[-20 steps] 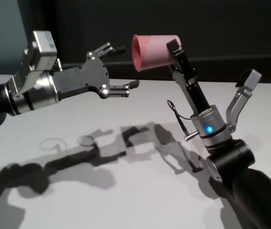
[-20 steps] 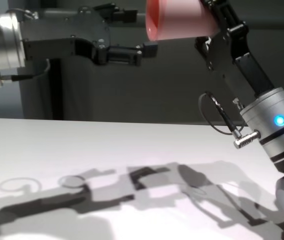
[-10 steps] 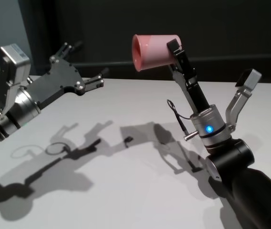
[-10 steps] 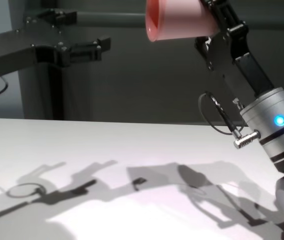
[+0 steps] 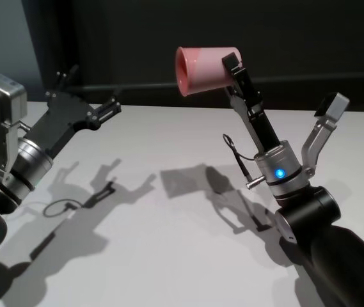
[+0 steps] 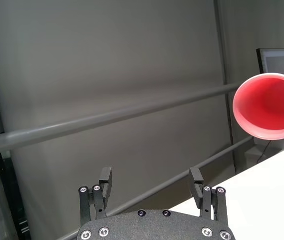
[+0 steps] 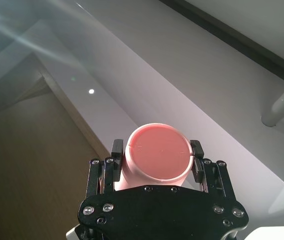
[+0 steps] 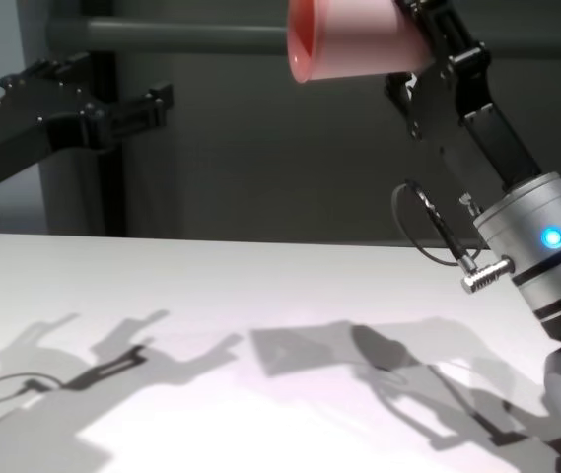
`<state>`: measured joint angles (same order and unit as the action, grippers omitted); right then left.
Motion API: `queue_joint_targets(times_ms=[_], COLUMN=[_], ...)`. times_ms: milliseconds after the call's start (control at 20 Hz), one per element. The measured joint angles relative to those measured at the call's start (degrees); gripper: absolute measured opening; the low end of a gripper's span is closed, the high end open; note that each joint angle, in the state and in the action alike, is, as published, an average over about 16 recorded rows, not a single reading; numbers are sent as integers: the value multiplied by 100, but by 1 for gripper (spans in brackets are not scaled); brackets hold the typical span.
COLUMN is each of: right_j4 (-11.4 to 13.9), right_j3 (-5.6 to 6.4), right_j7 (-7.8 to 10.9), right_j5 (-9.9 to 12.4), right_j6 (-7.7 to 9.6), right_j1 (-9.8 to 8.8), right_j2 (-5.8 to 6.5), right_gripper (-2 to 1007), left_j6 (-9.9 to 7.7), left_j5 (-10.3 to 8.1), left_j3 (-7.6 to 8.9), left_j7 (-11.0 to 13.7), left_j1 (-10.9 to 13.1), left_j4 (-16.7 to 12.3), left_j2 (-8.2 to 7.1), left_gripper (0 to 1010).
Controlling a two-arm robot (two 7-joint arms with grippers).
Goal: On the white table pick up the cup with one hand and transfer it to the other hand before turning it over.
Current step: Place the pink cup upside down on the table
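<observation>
The pink cup (image 5: 204, 67) lies on its side high above the white table (image 5: 169, 249), mouth toward my left. My right gripper (image 5: 225, 67) is shut on its base end. In the right wrist view the cup's base (image 7: 156, 160) sits between both fingers. In the chest view the cup (image 8: 354, 44) is at the top edge. My left gripper (image 5: 93, 86) is open and empty, well to the left of the cup and lower, apart from it. The left wrist view shows the cup's open mouth (image 6: 269, 107) far beyond the open left gripper (image 6: 150, 174).
A dark wall with a grey horizontal rail (image 8: 191, 37) runs behind the table's far edge. A thin cable loop (image 5: 233, 150) hangs off my right wrist. Arm shadows fall across the bare tabletop (image 8: 260, 296).
My left gripper has drawn back to the left, away from the cup, open and empty. The right gripper and the cup have hardly moved.
</observation>
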<state>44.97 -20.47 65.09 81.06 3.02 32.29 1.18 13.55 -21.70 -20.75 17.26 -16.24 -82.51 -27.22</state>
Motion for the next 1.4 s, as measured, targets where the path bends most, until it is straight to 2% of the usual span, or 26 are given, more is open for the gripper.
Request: queue_joint_targets(times_ms=[250,500,1000,1400], right_j4=[0,0,0,0], right_j3=[0,0,0,0], right_j7=[0,0,0,0], right_j5=[0,0,0,0], right_j6=[0,0,0,0], right_j1=[0,0,0,0], right_j2=[0,0,0,0], right_gripper=[774,774,774,774], left_j6=[-24,53,439,679], left_j5=[-56,-163,-421,-573], left_j3=[138,219,289,327], left_j7=[-271,-332,-80,227], left_j1=[184,277,295,231], left_j4=[37,186,818,1373], left_j2=[272,539,1006,1221], left_gripper=[1001,1001,1001,1001])
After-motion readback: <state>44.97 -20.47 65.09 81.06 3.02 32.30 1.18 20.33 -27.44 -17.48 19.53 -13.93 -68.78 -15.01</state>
